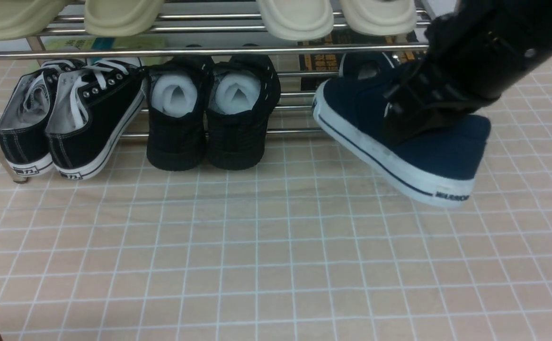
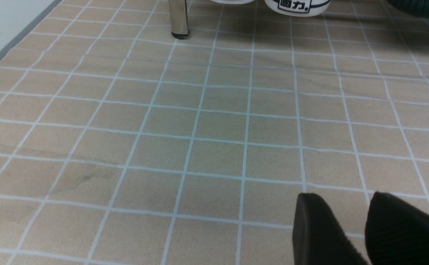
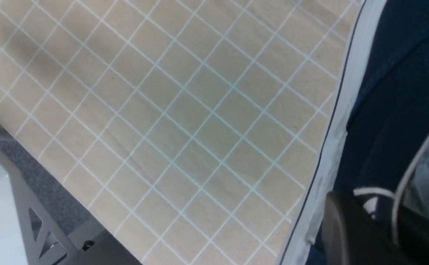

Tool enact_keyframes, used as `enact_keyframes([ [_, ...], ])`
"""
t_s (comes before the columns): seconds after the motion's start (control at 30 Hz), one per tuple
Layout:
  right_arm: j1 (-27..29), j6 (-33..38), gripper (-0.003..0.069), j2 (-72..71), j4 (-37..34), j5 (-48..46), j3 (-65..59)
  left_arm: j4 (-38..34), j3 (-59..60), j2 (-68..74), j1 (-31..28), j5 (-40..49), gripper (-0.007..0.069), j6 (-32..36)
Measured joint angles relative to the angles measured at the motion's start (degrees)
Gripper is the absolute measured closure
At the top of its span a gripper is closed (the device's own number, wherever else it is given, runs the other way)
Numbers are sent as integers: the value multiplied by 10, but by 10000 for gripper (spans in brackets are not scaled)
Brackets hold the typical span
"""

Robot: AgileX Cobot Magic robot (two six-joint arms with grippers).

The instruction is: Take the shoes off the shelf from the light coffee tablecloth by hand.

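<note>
In the front view, our black right gripper (image 1: 394, 135) clenches a navy canvas slip-on with white rubber sole (image 1: 427, 147) — tilted, above the grid-printed beige tablecloth (image 1: 276, 246); in the left wrist view, our black left fingers (image 2: 319, 221) stand slightly parted.

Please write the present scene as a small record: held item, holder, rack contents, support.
held item: navy WARRIOR slip-on, tilted, above the cloth
holder: right end effector, closed on the shoe's side wall
lower rack contents: black lace-up sneakers, black padded shoes, another navy shoe partly hidden
rack: chrome tube shoe rack
support: beige white-grid tablecloth
</note>
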State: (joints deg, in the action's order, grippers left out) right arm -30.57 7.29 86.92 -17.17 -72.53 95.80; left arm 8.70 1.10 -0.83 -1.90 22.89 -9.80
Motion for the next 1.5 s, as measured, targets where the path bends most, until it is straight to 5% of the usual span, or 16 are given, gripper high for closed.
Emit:
enact_keyframes([
  [0.37,-87,-36,620,-51,-21,4,-123,0,0,0,0,0,384,0],
  [0.53,-126,-96,620,-45,-16,98,-198,0,0,0,0,0,384,0],
  [0.9,-132,-199,620,38,44,266,-224,0,0,0,0,0,384,0],
  [1.5,-132,-221,612,128,72,404,-224,0,0,0,0,0,384,0],
])
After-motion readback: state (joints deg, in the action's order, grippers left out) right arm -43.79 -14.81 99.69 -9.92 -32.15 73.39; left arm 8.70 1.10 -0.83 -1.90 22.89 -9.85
